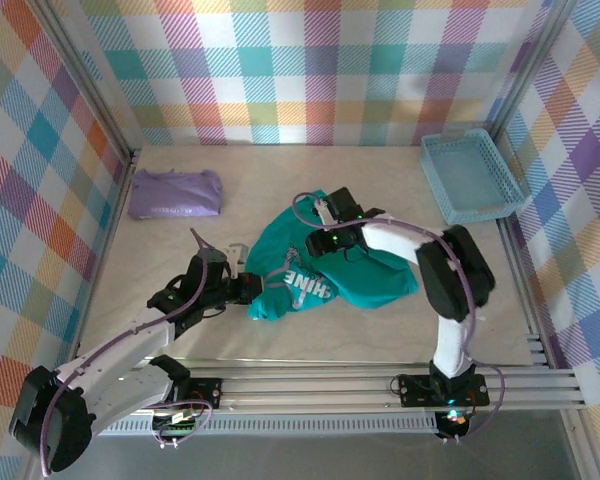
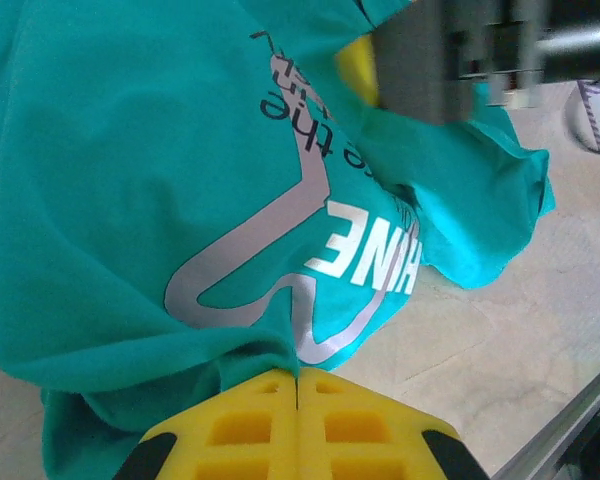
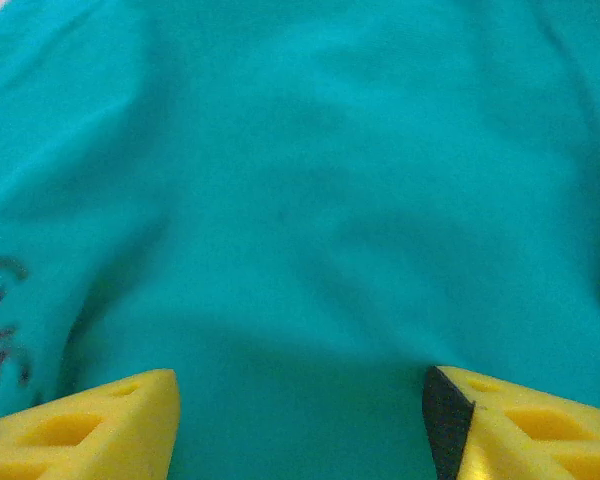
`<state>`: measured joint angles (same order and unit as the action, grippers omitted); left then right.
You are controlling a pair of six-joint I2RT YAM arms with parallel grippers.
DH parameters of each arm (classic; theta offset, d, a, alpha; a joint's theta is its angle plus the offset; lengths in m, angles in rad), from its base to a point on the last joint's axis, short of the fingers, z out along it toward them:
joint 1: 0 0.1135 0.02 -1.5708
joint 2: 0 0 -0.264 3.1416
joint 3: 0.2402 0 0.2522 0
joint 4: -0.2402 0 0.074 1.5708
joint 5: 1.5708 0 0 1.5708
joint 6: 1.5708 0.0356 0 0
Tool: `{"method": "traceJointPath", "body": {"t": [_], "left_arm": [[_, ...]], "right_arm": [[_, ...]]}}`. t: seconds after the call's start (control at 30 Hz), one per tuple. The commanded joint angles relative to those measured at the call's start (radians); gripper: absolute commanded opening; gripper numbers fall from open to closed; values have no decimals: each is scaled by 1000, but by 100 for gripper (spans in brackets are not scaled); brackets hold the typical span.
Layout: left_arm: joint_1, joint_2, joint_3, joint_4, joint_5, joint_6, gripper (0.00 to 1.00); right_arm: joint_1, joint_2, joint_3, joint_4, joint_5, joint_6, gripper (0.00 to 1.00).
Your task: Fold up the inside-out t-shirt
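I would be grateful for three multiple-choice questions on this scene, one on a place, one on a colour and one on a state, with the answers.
1. Where does the light blue basket stand?
A. near left corner
B. far right corner
C. centre

2. What colour is the folded garment at the far left?
A. red
B. black
C. lavender-purple

3. How does the right gripper stand?
A. open, over the t-shirt
B. shut on a cup
C. shut on a towel

Answers:
1 B: the top view shows it at the back right, by the wall.
2 C: its cloth is pale purple in the top view.
3 A: the right wrist view shows a wide gap at its tips, with teal cloth behind.
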<state>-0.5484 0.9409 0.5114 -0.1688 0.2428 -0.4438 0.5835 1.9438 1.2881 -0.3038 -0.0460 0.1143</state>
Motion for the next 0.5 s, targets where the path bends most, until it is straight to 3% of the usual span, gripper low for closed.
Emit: {"method": "traceJointPath", "body": {"t": [0.0,0.07,0.2,0.33,0.47], "left_arm": [[-7,-11,32,-25,-30,34,0],[-7,-6,31,-21,-30,37,0],[-7,-11,35,-23,-52,39,0],[-5,-60,58,-31,-146,19,0],[13,-136,95,22,-261,-3,0]], "right_arm": [[7,89,116,-79,27,-35,61],[6,125,158,-90,79,-51,49],[-3,134,227,-105,115,-101,3],[-62,-64,157,-34,67,-97,0],[-176,-372,-11,146,-127,-2,0]]}}
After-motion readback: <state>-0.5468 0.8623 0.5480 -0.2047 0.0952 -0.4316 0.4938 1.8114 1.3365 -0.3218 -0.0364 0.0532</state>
